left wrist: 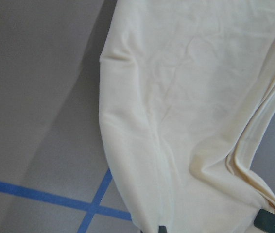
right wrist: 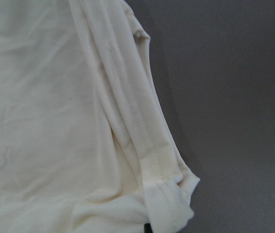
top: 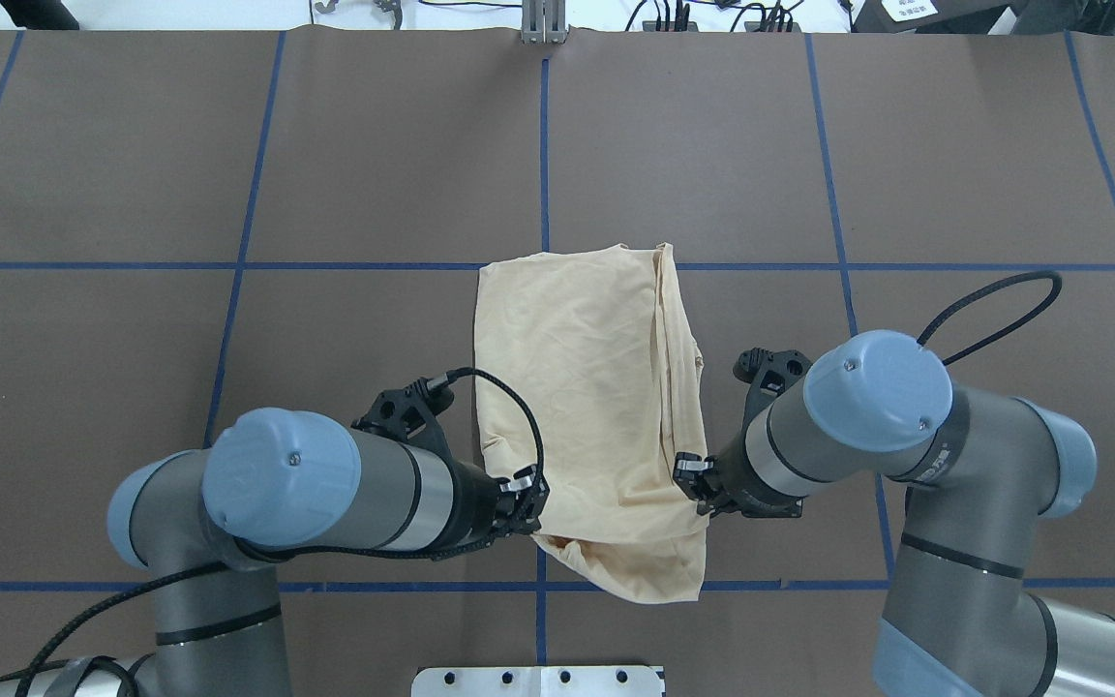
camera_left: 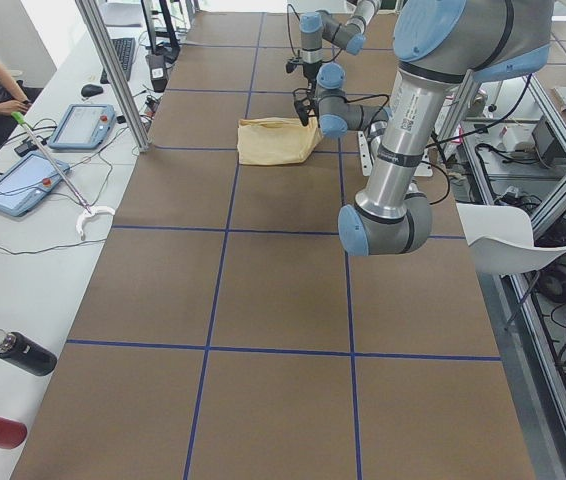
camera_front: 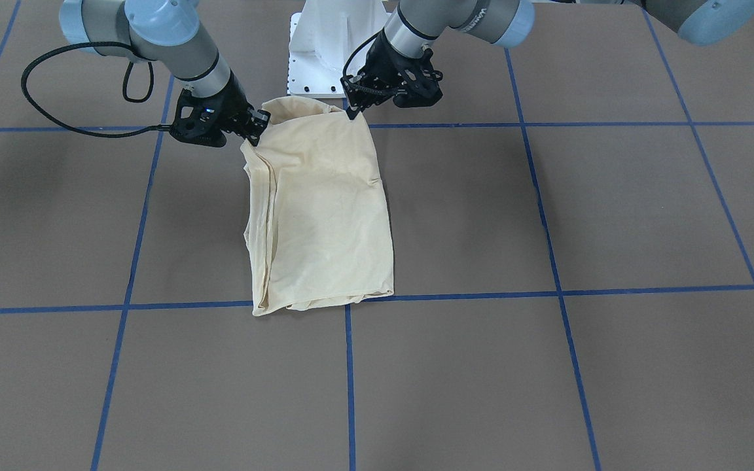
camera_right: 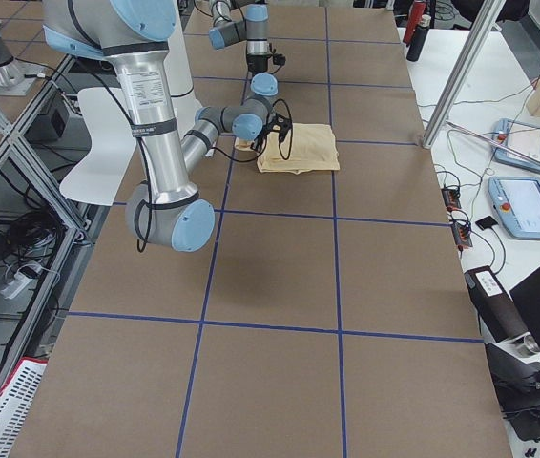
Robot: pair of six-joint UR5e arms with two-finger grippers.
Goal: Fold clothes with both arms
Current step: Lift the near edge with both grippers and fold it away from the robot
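Seen from the front, the folded T-shirt (camera_front: pixel 324 216) lies mid-table (camera_front: pixel 612 216), towards the robot's edge. Its two robot-side corners are pinched by the left gripper (camera_front: pixel 353 113) and the right gripper (camera_front: pixel 254 136). Overhead, both grippers are clenched on that raised hem, and each wrist view shows cream fabric at the fingertips.

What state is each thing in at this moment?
T-shirt: folded into a narrow panel, graphic hidden, robot-side end raised, far end lying on the table.
left gripper: shut on one robot-side corner of the T-shirt.
right gripper: shut on the other robot-side corner.
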